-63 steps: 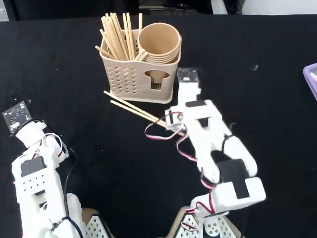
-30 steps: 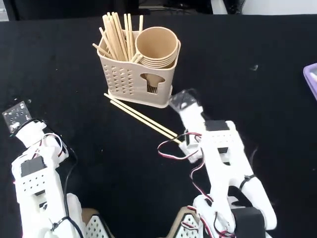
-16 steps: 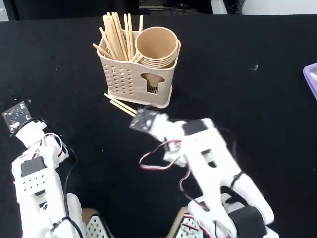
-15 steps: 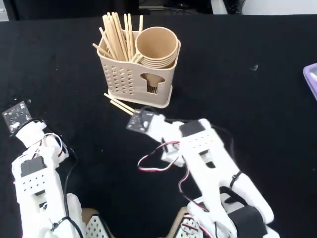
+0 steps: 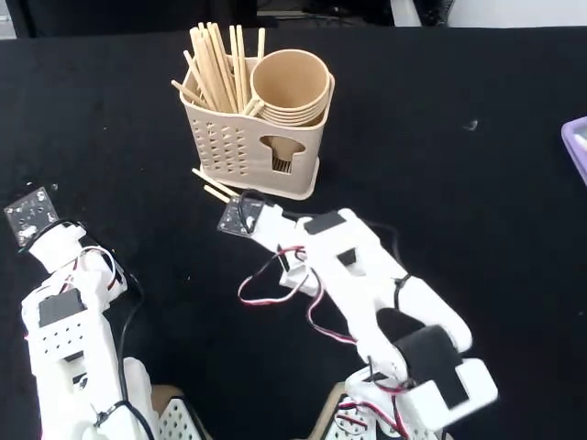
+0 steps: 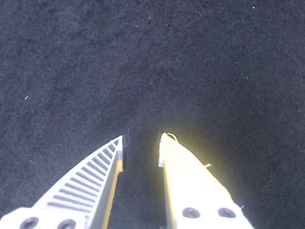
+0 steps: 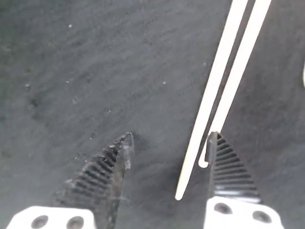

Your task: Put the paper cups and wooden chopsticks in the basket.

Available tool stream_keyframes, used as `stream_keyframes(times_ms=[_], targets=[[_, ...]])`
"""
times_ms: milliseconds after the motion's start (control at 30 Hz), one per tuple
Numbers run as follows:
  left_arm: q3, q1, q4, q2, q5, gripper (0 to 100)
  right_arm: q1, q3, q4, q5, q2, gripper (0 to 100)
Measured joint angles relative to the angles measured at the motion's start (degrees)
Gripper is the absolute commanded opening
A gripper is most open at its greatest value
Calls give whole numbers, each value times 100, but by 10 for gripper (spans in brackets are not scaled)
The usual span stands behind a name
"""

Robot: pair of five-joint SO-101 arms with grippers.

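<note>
The basket (image 5: 240, 147) stands on the far part of the black table (image 5: 459, 183), left of centre. A nested stack of paper cups (image 5: 292, 84) fills its right compartment, and a bundle of wooden chopsticks (image 5: 216, 62) leans upright in its left one. Two loose chopsticks (image 5: 211, 185) lie side by side, flat on the table just near of the basket. The right gripper (image 7: 170, 136) hangs low over their near ends with its jaws spread wide. The pair's ends sit between them, close against one finger (image 7: 228, 167), not clamped. The left gripper (image 6: 141, 137) sits at the near left over bare cloth, jaws a little apart, holding nothing. A purple object (image 5: 578, 142) shows at the right edge
</note>
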Motion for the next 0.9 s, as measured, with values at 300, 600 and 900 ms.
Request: stream_keyframes(times_ms=[300, 600, 900], targets=[[0, 0, 0, 0, 0, 134, -18, -44, -35, -9, 70, 12], [0, 0, 0, 0, 0, 134, -281, 607, 378, -9, -1275, 10], [0, 0, 0, 0, 0, 134, -334, 800, 378, -9, -1899, 68]])
